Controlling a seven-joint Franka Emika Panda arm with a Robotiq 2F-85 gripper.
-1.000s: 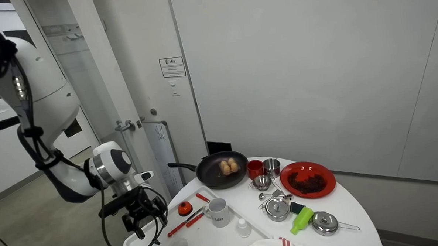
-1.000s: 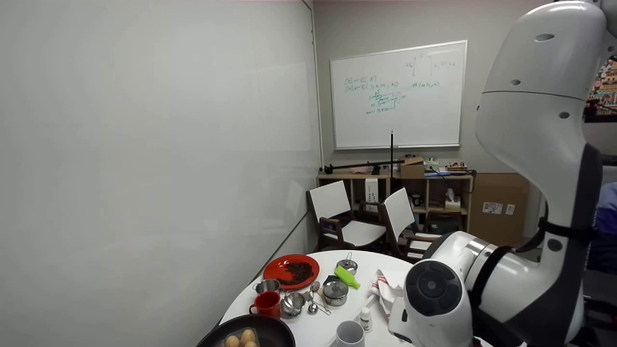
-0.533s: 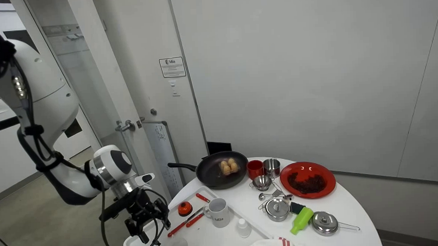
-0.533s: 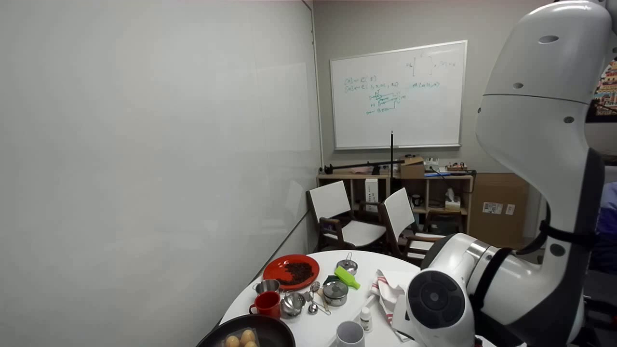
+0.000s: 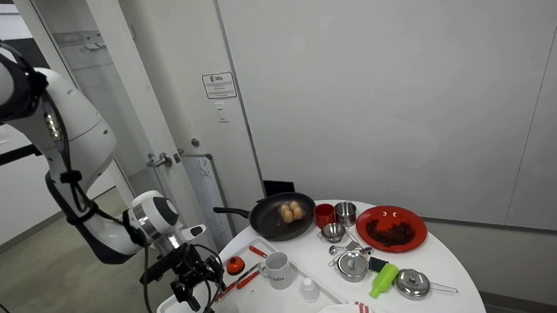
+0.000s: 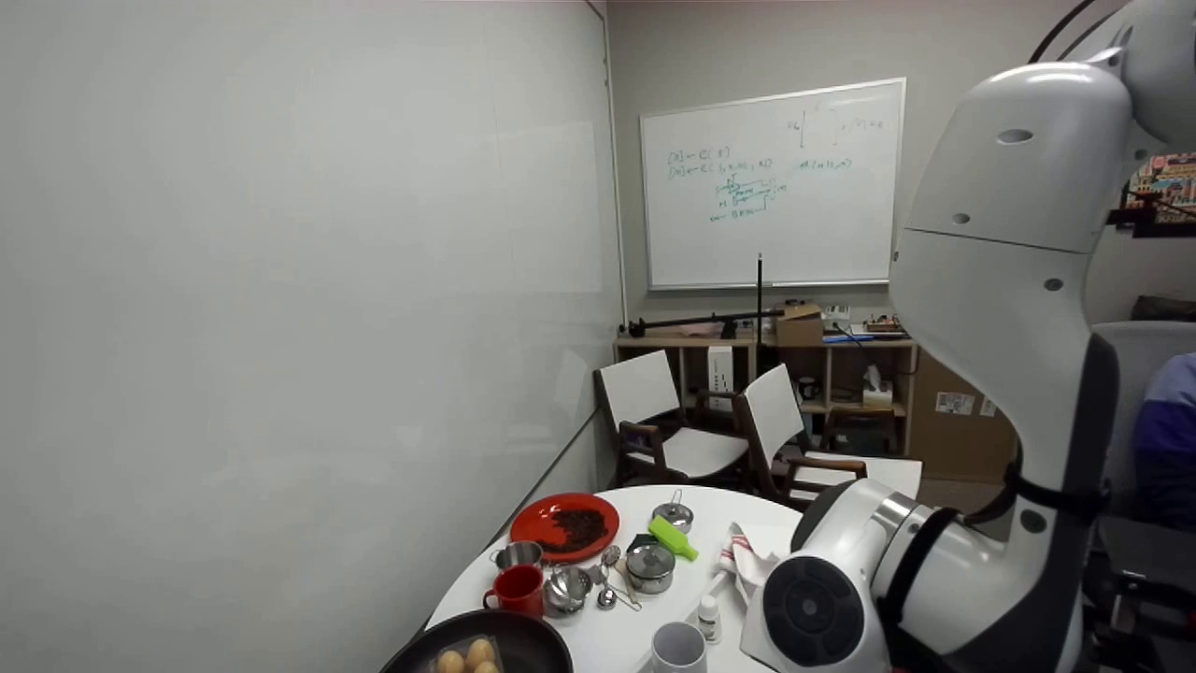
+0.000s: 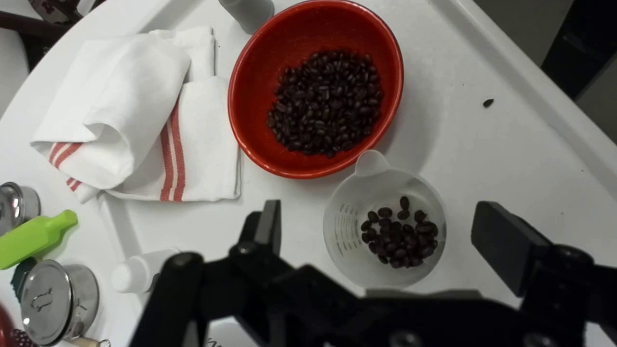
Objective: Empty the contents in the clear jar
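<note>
The clear jar is a translucent measuring cup [image 7: 343, 229] with a spout and printed marks. It stands upright on the white tray [image 7: 525, 159] with dark beans [image 7: 402, 243] in its bottom. It also shows at the lower edge of an exterior view [image 5: 229, 311], partly cut off. My gripper [image 7: 378, 212] is open, with one finger on either side of the jar in the wrist view and apart from it. In an exterior view the gripper [image 5: 208, 298] is above and left of the jar. A red bowl [image 7: 255, 91] with many dark beans sits beside the jar's spout.
A striped towel [image 7: 120, 111] lies left of the bowl. A white bottle [image 5: 309, 290], white mug [image 5: 279, 271], orange-red knob-like object [image 5: 235, 265] and red-handled knives [image 5: 247, 280] are on the tray. Pan [image 5: 267, 227], red plate [image 5: 417, 221] and small pots stand beyond.
The arm and gripper have moved right and slightly down in an exterior view, closer to the clear jar. The objects on the table have not moved.
</note>
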